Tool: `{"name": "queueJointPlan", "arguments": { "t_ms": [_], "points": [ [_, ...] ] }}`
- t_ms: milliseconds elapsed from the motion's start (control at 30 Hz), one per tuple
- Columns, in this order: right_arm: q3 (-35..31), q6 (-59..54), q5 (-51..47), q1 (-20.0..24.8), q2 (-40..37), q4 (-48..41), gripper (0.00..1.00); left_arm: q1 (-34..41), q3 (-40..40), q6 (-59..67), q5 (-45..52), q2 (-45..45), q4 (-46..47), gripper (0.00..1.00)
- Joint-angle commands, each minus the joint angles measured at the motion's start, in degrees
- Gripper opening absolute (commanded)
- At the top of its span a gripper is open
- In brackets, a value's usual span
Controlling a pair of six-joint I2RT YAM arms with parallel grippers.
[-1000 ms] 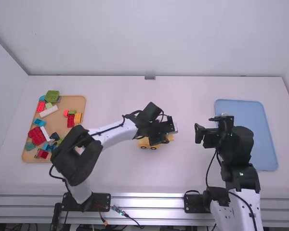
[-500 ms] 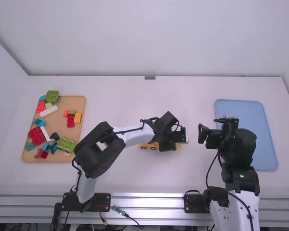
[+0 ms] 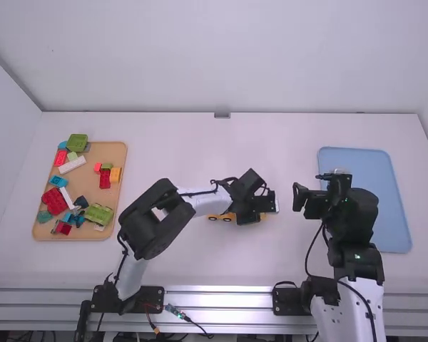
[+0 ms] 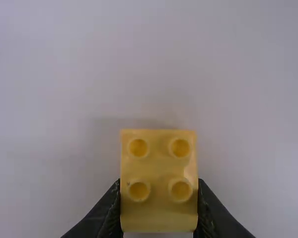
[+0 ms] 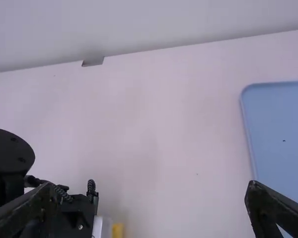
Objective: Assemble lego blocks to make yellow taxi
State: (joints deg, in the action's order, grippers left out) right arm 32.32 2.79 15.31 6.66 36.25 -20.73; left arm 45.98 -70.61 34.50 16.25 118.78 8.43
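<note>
Left wrist view: gripping a yellow block [image 4: 159, 168] in left hand [image 4: 159, 204] near wheeled base [image 3: 219, 216], likely placing, next needing alignment.

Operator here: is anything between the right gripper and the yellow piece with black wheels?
Yes, the left gripper. It has a yellow block between its fingers and stands between the open right gripper and the wheeled yellow piece. I see nothing else in that path.

Robotics lab, two mounted arms [image 3: 153, 221]
</note>
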Motion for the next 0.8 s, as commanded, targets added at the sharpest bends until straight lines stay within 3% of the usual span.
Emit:
{"name": "queueJointPlan", "arguments": {
  "t_ms": [0,100,333,500,600,767],
  "points": [
    [-0.5,-0.3,0.3,0.1,0.1,0.1,0.99,0.1,0.4,-0.4,-1.2,0.2,0.2,0.43],
    [-0.5,-2.1,1.6,0.1,0.1,0.0,0.99,0.1,0.4,-0.2,-2.4,0.1,0.2,0.99],
    [-0.5,-10.3,7.0,0.1,0.7,0.8,0.99,-0.8,0.4,-0.4,-2.0,-5.4,3.3,0.99],
    [0.2,-14.0,7.0,-0.5,5.5,1.2,0.99,-3.7,1.7,2.2,3.4,-15.0,5.3,0.99],
    [3.0,-19.8,6.9,-4.3,12.2,0.5,0.99,-7.1,5.8,6.3,11.0,-23.5,4.7,0.99],
    [8.4,-27.3,-0.4,-12.4,21.6,-3.1,0.99,-14.6,14.4,5.4,14.6,-32.7,-0.2,0.99]
  ]
}}
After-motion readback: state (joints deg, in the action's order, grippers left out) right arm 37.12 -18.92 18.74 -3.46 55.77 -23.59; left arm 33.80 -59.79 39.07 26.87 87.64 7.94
